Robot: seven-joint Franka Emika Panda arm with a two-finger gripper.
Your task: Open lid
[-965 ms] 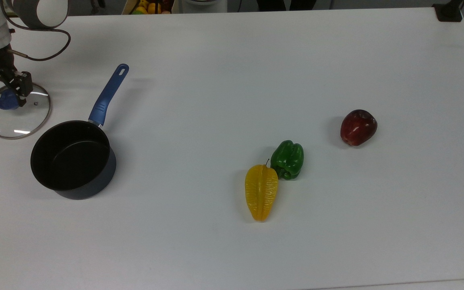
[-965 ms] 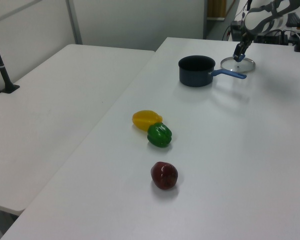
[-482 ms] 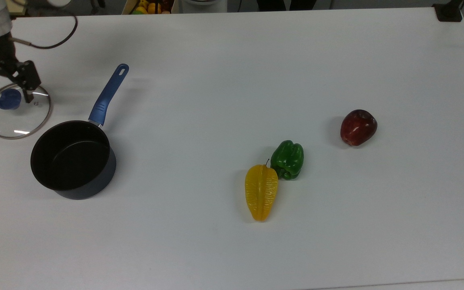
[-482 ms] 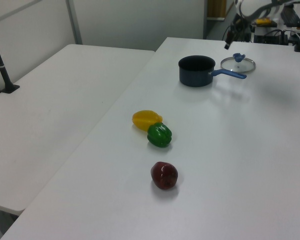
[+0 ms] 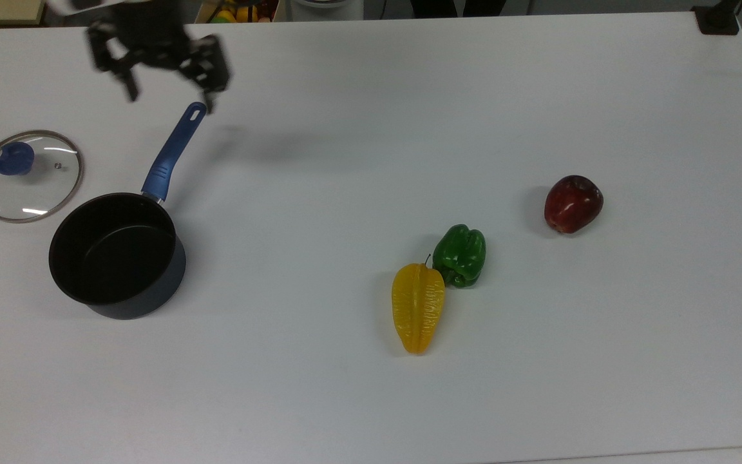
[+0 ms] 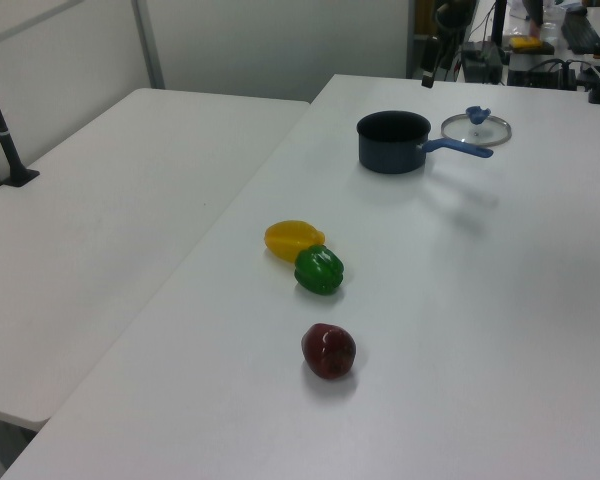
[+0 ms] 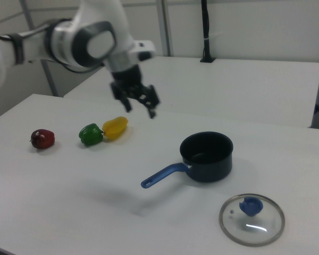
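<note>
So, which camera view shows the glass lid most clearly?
The top view: the lid lies flat on the table, its whole round rim, blue knob and vent hole seen from above. The right view shows the lid close but slanted. The left view shows the lid far off, as a thin oval.

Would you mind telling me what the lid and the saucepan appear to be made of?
The lid looks like clear glass in a thin metal rim: the table shows through it. Its knob is probably blue plastic. The saucepan seems dark, matt-coated metal, judging by its dull black interior.
</note>
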